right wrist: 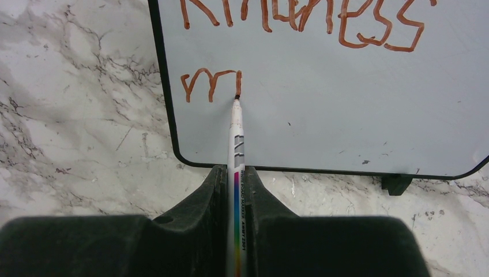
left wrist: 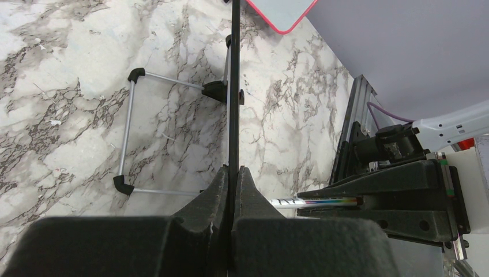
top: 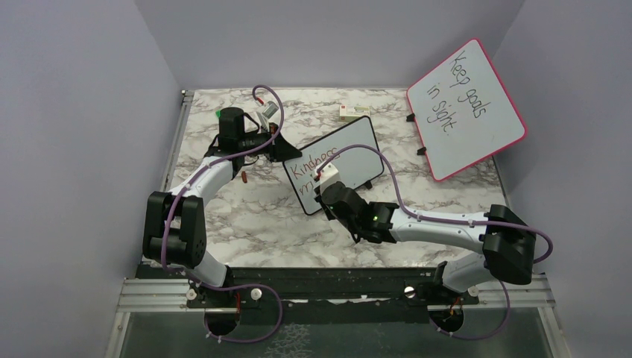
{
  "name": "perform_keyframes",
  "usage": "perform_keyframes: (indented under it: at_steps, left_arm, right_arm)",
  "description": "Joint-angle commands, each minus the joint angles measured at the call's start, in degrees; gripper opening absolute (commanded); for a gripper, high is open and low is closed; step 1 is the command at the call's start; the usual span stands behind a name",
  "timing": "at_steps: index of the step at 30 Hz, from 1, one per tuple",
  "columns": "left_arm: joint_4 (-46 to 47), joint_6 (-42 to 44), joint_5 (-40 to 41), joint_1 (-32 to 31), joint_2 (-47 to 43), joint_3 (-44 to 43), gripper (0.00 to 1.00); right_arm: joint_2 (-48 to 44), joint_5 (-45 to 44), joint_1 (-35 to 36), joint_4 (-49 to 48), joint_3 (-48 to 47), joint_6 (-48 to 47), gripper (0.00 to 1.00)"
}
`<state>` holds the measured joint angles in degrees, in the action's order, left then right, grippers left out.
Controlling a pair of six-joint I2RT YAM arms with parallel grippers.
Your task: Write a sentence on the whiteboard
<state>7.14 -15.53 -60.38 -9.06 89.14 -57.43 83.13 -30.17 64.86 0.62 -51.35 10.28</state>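
From above, a small rectangular whiteboard (top: 350,149) with a thin black frame stood tilted near the middle of the grey-veined white marble tabletop (top: 246,231). The red-brown handwritten sentence (top: 314,162) on it read "Kindness", with one more letter begun beneath. The left gripper (top: 283,153) met the board's left edge, and the right gripper (top: 324,192) hung at its near edge, under the writing. A larger pink-framed board (top: 466,108) bearing black handwriting leaned at the right rear, well apart. A small white-and-red box (top: 350,112) lay just behind the whiteboard.

In the left wrist view, the whiteboard appeared edge-on as a thin black line. The left gripper's two dark fingers were pressed together on that frame edge, clamping it. A silver wire stand (left wrist: 130,133) with black corner pieces stretched from the board across the marble.

In the right wrist view, the right gripper's jaws were closed tight on a slim white marker (right wrist: 237,138) with a rainbow stripe along its barrel. Its tip touched the board at the bottom of the last stroke of a red-brown "m", under "Kindness". A little black foot (right wrist: 397,183) sat below the frame's lower edge.
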Motion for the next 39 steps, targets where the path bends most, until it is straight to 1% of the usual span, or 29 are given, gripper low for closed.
perform_keyframes:
  at_steps: [1, 10, 17, 22, 26, 39]
  left_arm:
    - [-4.0, 1.0, 1.7, -0.1, -0.2, 0.0, 0.0]
    - [-4.0, 1.0, 1.7, -0.1, -0.2, 0.1, 0.0]
    - [-4.0, 1.1, 1.8, -0.1, -0.4, 0.2, 0.0]
    - [-4.0, 1.1, 1.8, -0.1, -0.3, 0.2, 0.0]
    - [-4.0, 1.1, 1.8, -0.1, -0.3, 0.2, 0.0]
    - [-4.0, 1.0, 1.8, 0.0, -0.2, 0.1, 0.0]
  right_arm:
    - [0.4, 1.5, -0.3, 1.6, 0.7, 0.5, 0.01]
    - [0.0, 1.6, -0.3, 2.3, 0.8, 0.7, 0.01]
    - [-2.4, 1.2, -0.3, -0.9, 1.3, -0.9, 0.01]
    - [-4.8, -2.5, -0.3, -3.3, 2.3, -2.8, 0.01]
    - [-4.3, -4.5, -0.3, -3.9, 2.4, -3.2, 0.01]
    - [-1.9, -4.8, -0.9, -4.9, 1.8, -2.8, 0.01]
